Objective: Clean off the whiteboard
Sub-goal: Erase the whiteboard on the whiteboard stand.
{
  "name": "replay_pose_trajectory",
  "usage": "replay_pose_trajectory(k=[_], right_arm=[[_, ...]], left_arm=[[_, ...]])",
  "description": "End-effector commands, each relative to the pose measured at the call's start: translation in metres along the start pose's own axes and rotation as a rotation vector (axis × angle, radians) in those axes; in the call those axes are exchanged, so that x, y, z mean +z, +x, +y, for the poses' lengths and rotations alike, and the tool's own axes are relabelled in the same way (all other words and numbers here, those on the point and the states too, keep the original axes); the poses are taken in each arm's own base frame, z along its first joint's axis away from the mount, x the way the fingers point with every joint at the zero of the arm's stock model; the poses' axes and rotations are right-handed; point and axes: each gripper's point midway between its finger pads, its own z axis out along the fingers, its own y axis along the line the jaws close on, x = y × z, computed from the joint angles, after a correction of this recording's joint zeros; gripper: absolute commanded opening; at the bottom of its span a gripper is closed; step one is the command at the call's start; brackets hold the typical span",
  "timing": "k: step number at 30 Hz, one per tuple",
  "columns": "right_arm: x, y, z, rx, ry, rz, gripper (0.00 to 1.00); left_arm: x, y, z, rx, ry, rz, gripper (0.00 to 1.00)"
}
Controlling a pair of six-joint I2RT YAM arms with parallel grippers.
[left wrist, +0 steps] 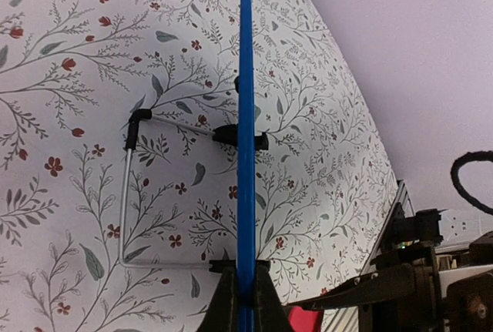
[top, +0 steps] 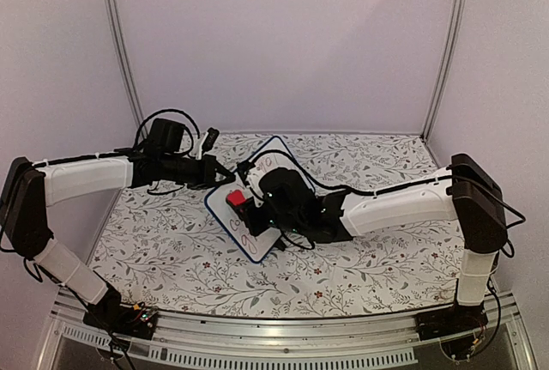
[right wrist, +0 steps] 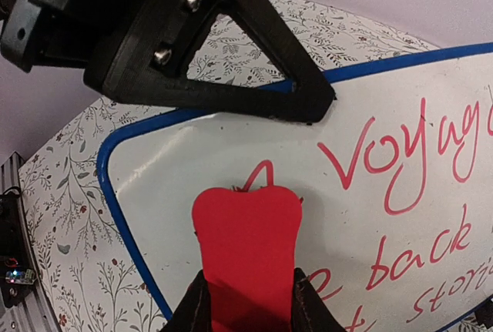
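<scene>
The whiteboard (top: 243, 234) is white with a blue rim and red handwriting (right wrist: 400, 164). It is held tilted above the floral table. My left gripper (top: 214, 179) is shut on its upper-left rim. The left wrist view shows that rim (left wrist: 246, 116) edge-on, pinched between the jaws of the left gripper (left wrist: 245, 295). My right gripper (top: 249, 207) is shut on a red eraser (right wrist: 246, 247), whose front end presses on the whiteboard (right wrist: 177, 166) over a red letter near its left end. The eraser (top: 234, 197) shows red in the top view.
A wire stand (left wrist: 125, 193) with black clips (left wrist: 240, 137) juts from the board's back side. The floral tablecloth (top: 171, 250) covers the table. A metal rail (top: 283, 331) runs along the near edge, and grey walls enclose the cell. Cables (top: 163, 121) loop over the left wrist.
</scene>
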Motion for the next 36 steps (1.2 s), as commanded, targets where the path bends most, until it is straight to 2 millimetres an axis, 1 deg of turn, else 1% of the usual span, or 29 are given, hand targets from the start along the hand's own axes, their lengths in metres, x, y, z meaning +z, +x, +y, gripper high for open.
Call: replay_pose_trajectory(k=[1,6,8,12,19,25,31,36], right_arm=[[0.011,-0.015,-0.008,0.002,0.02,-0.019,0.23],[0.016,-0.022,-0.011,0.006,0.025,-0.027,0.23],[0.016,-0.021,-0.011,-0.002,0.023,-0.021,0.23],[0.016,-0.008,-0.007,-0.009,-0.005,0.016,0.23],[0.007,0.023,-0.013,0.008,-0.007,0.068,0.22],[0.002,0.032,-0.017,0.017,0.001,0.084,0.22],[-0.001,0.034,-0.013,0.008,-0.005,0.085,0.22],[-0.001,0.041,-0.012,0.006,-0.008,0.09,0.22]], left_arm=[[-0.003,0.001,-0.02,0.038,0.059,-0.001,0.0],[-0.002,0.001,-0.02,0.038,0.06,0.001,0.0],[-0.002,0.001,-0.02,0.038,0.06,0.001,0.0],[-0.003,0.0,-0.02,0.039,0.06,-0.001,0.0],[-0.003,0.0,-0.021,0.039,0.062,-0.002,0.0],[-0.003,0.0,-0.021,0.038,0.059,-0.002,0.0],[-0.003,0.001,-0.021,0.038,0.06,-0.001,0.0],[-0.003,0.001,-0.021,0.038,0.061,-0.002,0.0]])
